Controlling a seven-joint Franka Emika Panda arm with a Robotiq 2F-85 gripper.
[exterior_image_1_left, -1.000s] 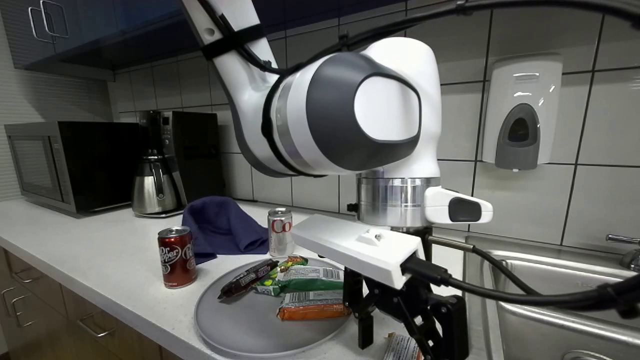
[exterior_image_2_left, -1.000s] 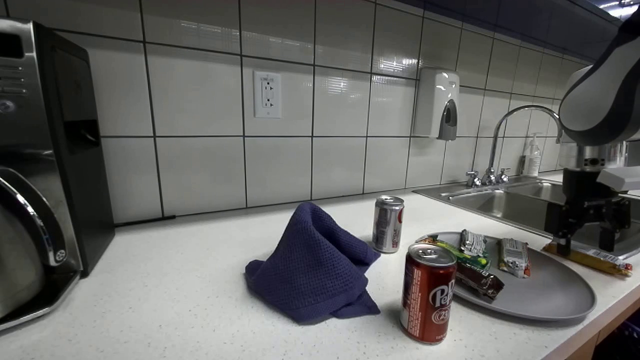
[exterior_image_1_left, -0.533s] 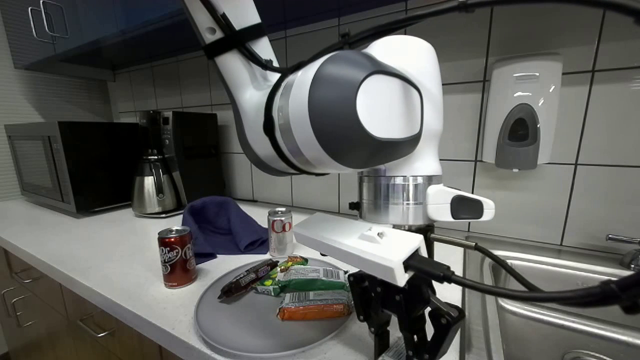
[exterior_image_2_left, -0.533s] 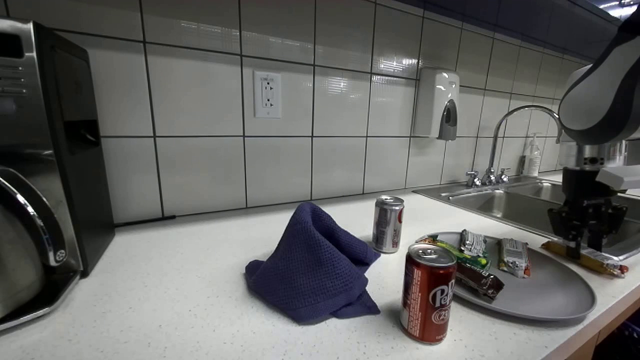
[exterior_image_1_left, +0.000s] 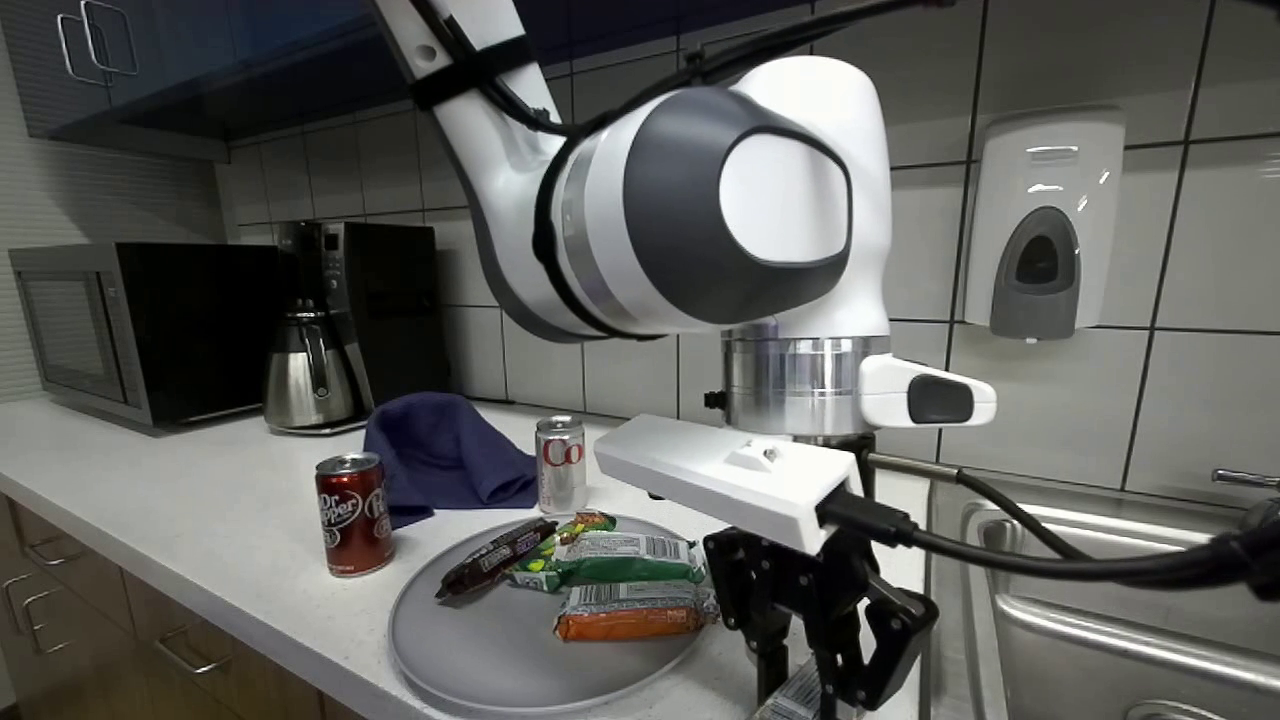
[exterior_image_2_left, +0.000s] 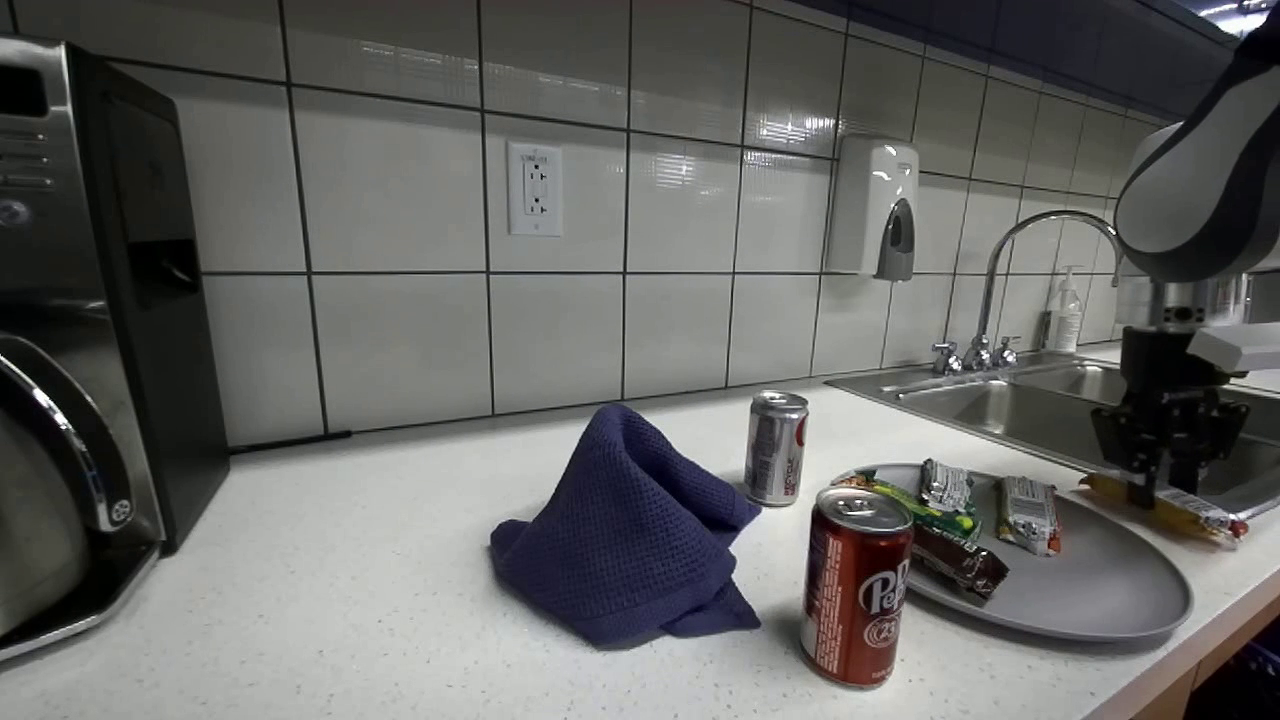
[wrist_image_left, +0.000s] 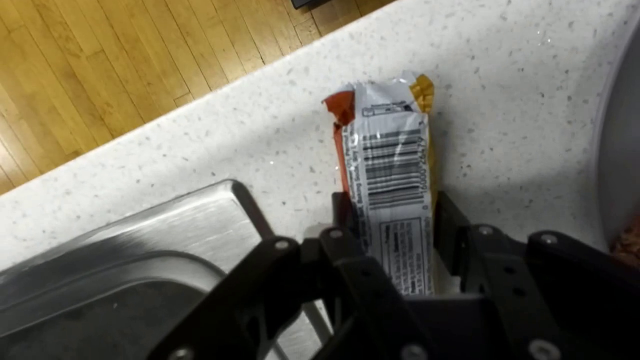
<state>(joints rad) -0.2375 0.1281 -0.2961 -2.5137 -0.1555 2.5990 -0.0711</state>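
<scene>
And it's a pinch! In the wrist view the gripper (wrist_image_left: 393, 222) has the bar (wrist_image_left: 395, 165) between its fingers, one snug against each long side. That's the relation to watch: the jaws stand square across the narrow width, and the long axis runs straight through between them. Over to an exterior view, and both ends poke out past the fingers, the bar slanting from far left to near right, near end aimed at the front edge of the counter (exterior_image_2_left: 400, 580). Touching the counter or just off it? Can't tell. On the left, in both exterior views, there's the plate (exterior_image_1_left: 480, 655), near but apart, other bars (exterior_image_1_left: 628, 612) lying on it. And on the right in an exterior view, the sink (exterior_image_1_left: 1120, 635), so the bar sits in the strip between the two.
</scene>
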